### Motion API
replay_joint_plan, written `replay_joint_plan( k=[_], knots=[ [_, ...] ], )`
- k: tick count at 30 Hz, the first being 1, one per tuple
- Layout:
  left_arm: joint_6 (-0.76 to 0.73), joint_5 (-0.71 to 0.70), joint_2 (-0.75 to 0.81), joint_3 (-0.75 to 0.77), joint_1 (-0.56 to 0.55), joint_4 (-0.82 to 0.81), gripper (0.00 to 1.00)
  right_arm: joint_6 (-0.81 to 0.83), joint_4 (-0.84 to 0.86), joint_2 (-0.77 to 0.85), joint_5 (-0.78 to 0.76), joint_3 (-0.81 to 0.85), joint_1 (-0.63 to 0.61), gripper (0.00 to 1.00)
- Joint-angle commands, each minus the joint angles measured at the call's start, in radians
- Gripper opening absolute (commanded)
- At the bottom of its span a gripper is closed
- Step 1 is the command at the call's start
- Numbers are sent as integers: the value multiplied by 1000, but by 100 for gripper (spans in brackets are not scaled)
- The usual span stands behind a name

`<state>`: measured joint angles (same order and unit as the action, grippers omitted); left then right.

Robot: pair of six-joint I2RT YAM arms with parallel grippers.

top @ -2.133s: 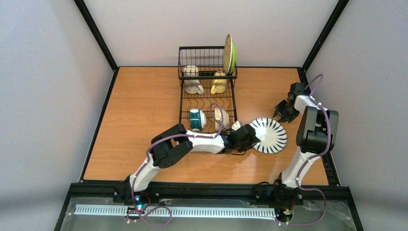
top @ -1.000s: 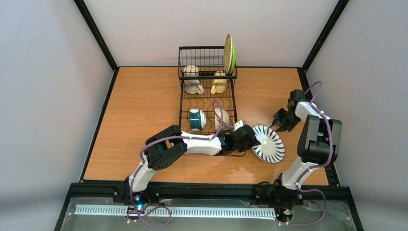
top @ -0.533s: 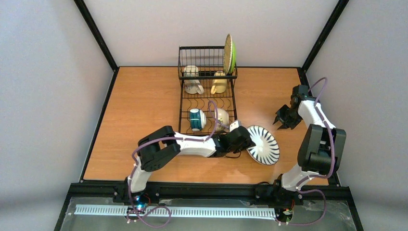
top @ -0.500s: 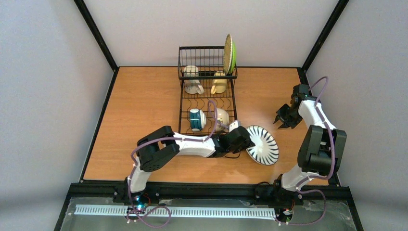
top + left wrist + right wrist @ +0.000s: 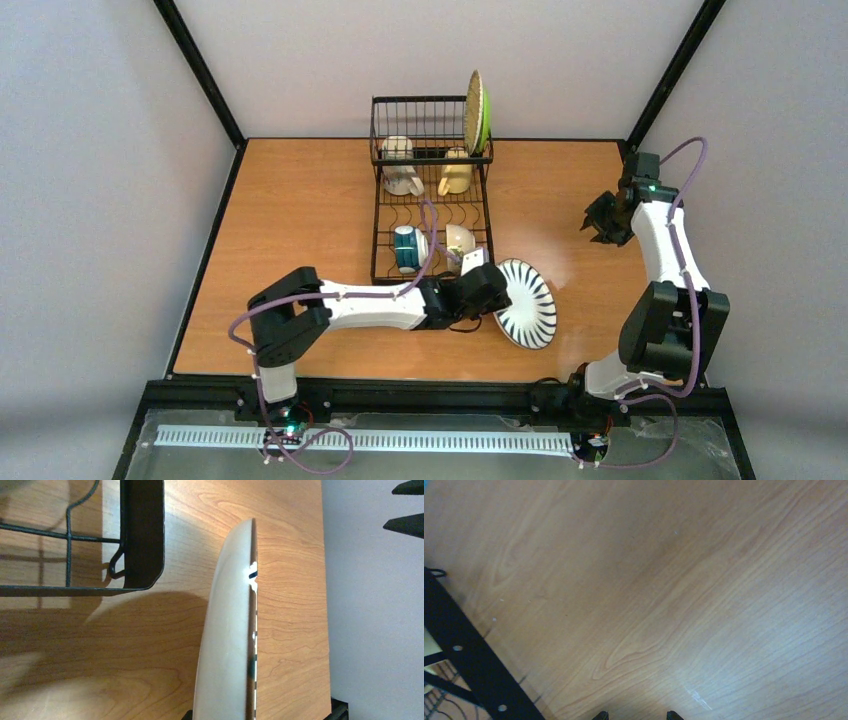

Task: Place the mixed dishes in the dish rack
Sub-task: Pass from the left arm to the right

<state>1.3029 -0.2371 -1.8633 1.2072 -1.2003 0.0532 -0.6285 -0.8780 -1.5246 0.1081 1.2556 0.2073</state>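
The white plate point(image 5: 527, 305) with black radial stripes hangs tilted on edge just right of the dish rack's point(image 5: 431, 205) near end, with my left gripper point(image 5: 494, 290) shut on its rim. The left wrist view shows this plate point(image 5: 227, 645) edge-on above the table, beside the rack's corner point(image 5: 142, 540). The rack holds a lime-green plate point(image 5: 480, 110) upright, a white mug point(image 5: 400, 172), a cream-yellow mug point(image 5: 456, 176), a teal-and-white bowl point(image 5: 407, 248) and a white bowl point(image 5: 461, 240). My right gripper point(image 5: 604, 217) hovers open and empty near the table's right edge.
In the right wrist view my right gripper point(image 5: 637, 715) sits over bare wood, with the rack's black edge point(image 5: 469, 665) at lower left. A black frame rail point(image 5: 655, 110) runs along the table's right side, and grey walls enclose the table.
My left arm has drawn the striped plate leftward and toward the near edge, closer to the rack's end. The right arm has moved slightly to the right, its jaws still open.
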Motion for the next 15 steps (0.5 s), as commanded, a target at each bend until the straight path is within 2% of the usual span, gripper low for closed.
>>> replay_joint_plan(
  k=[1, 8, 15],
  knots=[
    [-48, -71, 136, 10, -22, -59, 0, 4, -31, 47, -12, 52, -3, 67],
    [-86, -101, 245, 10, -41, -26, 0, 4, -1, 104, 32, 7, -3, 67],
    [-122, -207, 464, -30, -41, 40, 0, 35, 56, 159, 146, 9, -18, 69]
  ],
)
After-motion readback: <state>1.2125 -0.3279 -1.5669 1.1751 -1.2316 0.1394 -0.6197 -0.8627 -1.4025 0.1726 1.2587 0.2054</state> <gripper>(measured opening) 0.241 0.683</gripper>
